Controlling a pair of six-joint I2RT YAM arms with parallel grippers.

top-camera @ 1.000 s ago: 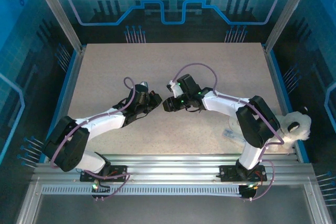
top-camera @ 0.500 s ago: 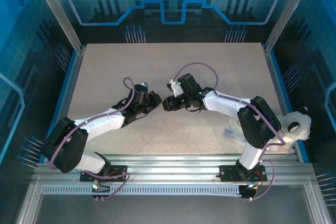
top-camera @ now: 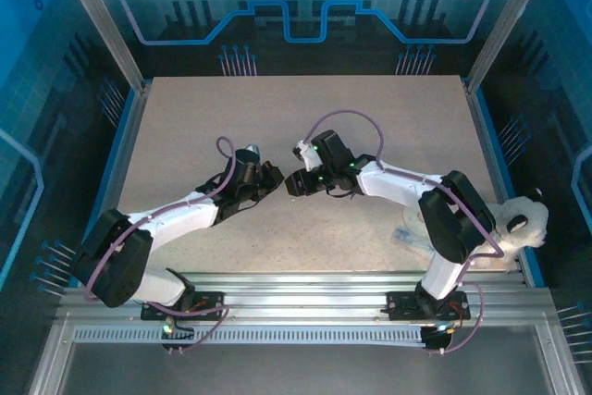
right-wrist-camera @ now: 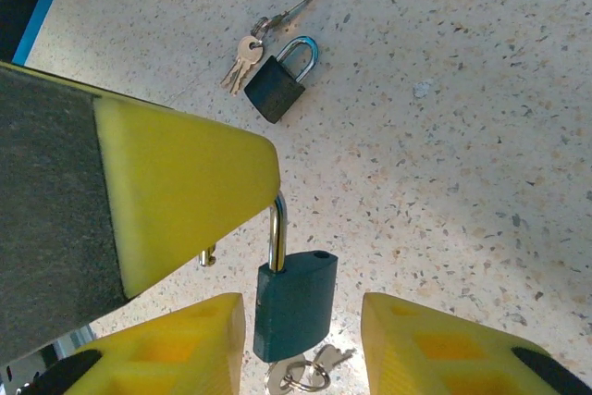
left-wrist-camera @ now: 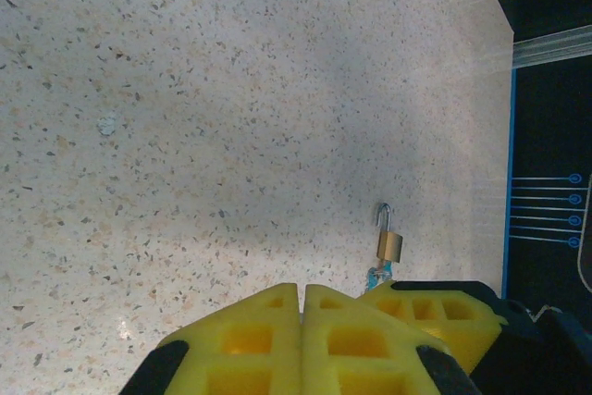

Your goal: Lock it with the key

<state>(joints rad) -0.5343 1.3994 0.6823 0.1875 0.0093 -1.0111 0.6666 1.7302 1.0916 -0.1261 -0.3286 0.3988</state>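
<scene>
A: Where is the teal padlock [right-wrist-camera: 296, 295]?

B: Lifted off the bench [top-camera: 388, 127], near the middle where the two arms meet. Its shackle runs up behind a yellow pad of the left pincer [top-camera: 270, 178], and a ring of keys [right-wrist-camera: 303, 375] hangs at its base.

A: So the left pincer has it?

B: Yes. In the left wrist view its pads are pressed flat together, closed on the shackle.

A: And the right pincer [right-wrist-camera: 302, 310]?

B: Partly spread, with one finger on either side of the lock body. A sliver of bench shows on each side, so it grips nothing.

A: What else lies there?

B: A darker padlock [right-wrist-camera: 276, 88] lies flat on the bench farther off, with loose keys [right-wrist-camera: 245, 51] just beside it. The left wrist view shows a small brass padlock [left-wrist-camera: 389, 246] on the bench with its shackle open.
</scene>
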